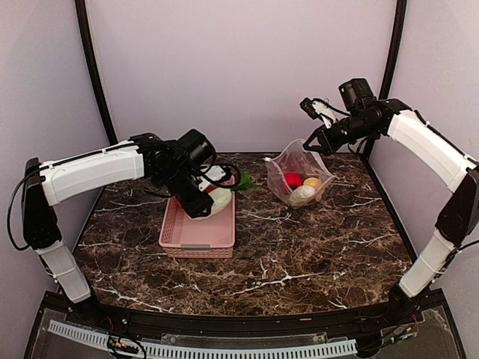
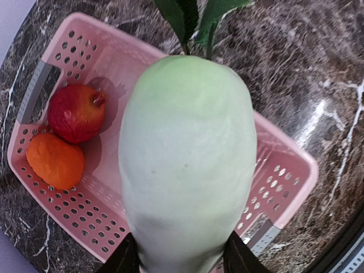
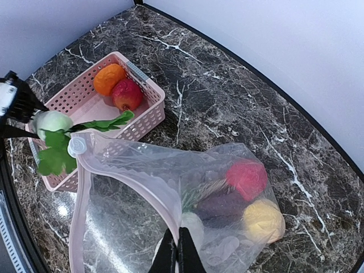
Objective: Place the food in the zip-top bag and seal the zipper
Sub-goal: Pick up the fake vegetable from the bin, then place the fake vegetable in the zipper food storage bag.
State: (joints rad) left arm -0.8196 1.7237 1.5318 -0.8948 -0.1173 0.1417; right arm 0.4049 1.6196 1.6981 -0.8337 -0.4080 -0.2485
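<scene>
Pink basket [image 2: 284, 170]: 2 fruits [image 2: 75, 112] | bag [image 3: 125, 170]: 4 pieces [image 3: 247, 177] | left gripper [image 2: 181, 260] holds radish [image 2: 187, 159] | right gripper [image 3: 177, 250] pinches bag

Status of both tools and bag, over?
Left tool grips pale leafy toy radish at pink slotted basket. Right tool shut on clear plastic bag, mouth open. Nothing blocks.

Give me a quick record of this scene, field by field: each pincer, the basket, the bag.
Left pincer: closed on the white-green radish, over the pink basket
Right pincer: shut on the zip-top bag at its rim, holding the mouth open
Basket contents: red fruit, orange fruit
Bag contents: red piece, yellow piece, dark purple piece, white piece
Zipper: unsealed
</scene>
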